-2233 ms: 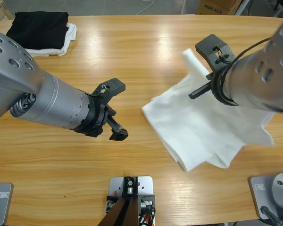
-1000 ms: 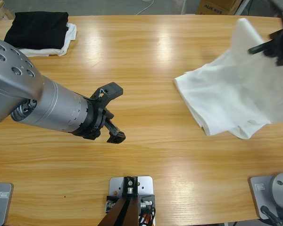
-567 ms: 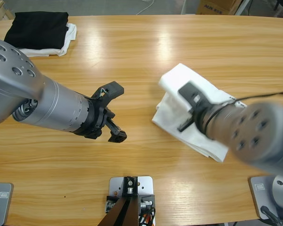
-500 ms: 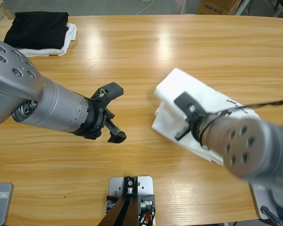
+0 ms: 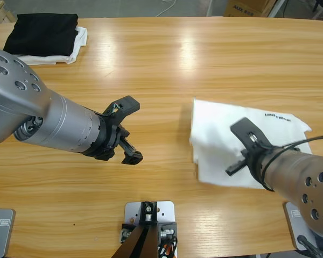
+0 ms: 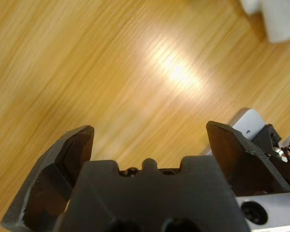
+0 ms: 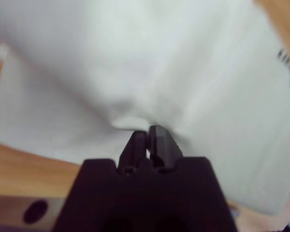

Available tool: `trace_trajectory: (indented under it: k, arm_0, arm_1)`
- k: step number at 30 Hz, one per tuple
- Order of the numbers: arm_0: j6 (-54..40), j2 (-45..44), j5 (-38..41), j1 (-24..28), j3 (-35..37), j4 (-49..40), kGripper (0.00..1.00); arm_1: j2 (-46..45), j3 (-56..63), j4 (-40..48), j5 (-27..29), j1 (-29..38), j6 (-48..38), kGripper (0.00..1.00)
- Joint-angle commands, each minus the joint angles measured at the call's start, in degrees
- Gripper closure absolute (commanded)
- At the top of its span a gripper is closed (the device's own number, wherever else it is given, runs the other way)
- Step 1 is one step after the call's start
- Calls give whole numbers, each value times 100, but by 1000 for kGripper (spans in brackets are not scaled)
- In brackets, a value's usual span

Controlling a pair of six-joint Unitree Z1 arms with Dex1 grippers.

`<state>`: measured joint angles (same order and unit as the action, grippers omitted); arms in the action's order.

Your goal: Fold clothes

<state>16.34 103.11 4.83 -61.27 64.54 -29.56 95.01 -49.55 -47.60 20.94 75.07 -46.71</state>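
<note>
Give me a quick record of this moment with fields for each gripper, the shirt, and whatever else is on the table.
left gripper: open, above bare wood, holding nothing
right gripper: shut on the white T-shirt
white T-shirt: partly folded on the table's right side, black lettering showing near its far edge
black garment: folded, far left corner, on a folded white cloth
table: wooden

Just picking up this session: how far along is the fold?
Partly done: the white T-shirt lies doubled over in a rough rectangle, lettering up. In hand: the right gripper is shut on its cloth. Left: neatening and further folds; the left gripper hangs open over bare table.
</note>
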Motion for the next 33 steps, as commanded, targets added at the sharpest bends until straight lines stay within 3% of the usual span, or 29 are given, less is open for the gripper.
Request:
trace_trajectory:
  k: [1, 3, 4, 5, 6, 7, 13, 16, 20, 23, 25, 30, 31, 32, 33]
  arm_0:
    - [45, 65, 9, -34, -200, 47, 87]
    - [45, 55, 9, -34, -205, 47, 87]
    - [45, 48, 9, -34, -214, 47, 87]
    - [45, 42, 9, -36, -226, 47, 87]
    - [45, 42, 9, -36, -239, 47, 87]
    - [45, 48, 9, -36, -256, 52, 87]
    - [36, 18, -58, -36, -239, 47, 96]
    - [-26, -133, -107, 8, 60, -9, 96]
    - [-289, -96, -75, 71, 802, -452, 93]
    - [-1181, 289, 176, 71, 1994, -1305, 78]
    - [-1887, 833, 415, 71, 3128, -1990, 73]
    - [-2854, 2551, 656, -89, 6077, -3579, 87]
    - [-2856, 2808, 660, -150, 6459, -3752, 91]
    - [-2856, 3004, 660, -201, 6720, -3859, 91]
    - [-2840, 3154, 660, -252, 6909, -3917, 92]
  arm_1:
    - [290, 40, -502, -721, 28, -1286, 1000]
    - [569, -173, -806, -719, 25, -1724, 950]
    - [689, -289, -1010, -721, 25, -1926, 451]
    - [727, -379, -1194, -697, 25, -2107, 168]
    - [690, -430, -1368, -649, 25, -2297, 50]
    - [625, -466, -1533, -579, 25, -2404, 13]
    - [-234, -1308, -2730, -157, 25, -2613, 0]
    - [-978, -1665, -2876, -95, -149, -2457, 0]
    - [-2372, -1470, -2180, -1101, -1570, -1369, 3]
    - [-2809, -1168, -1871, -2286, -3350, -15, 0]
    - [-2744, -848, -1623, -2570, -4148, 614, 0]
    - [-2119, -452, -995, -2495, -4475, 832, 8]
    - [-1987, -384, -832, -2530, -4475, 827, 51]
    - [-1899, -329, -716, -2518, -4475, 814, 157]
    - [-1874, -308, -658, -2525, -4475, 813, 327]
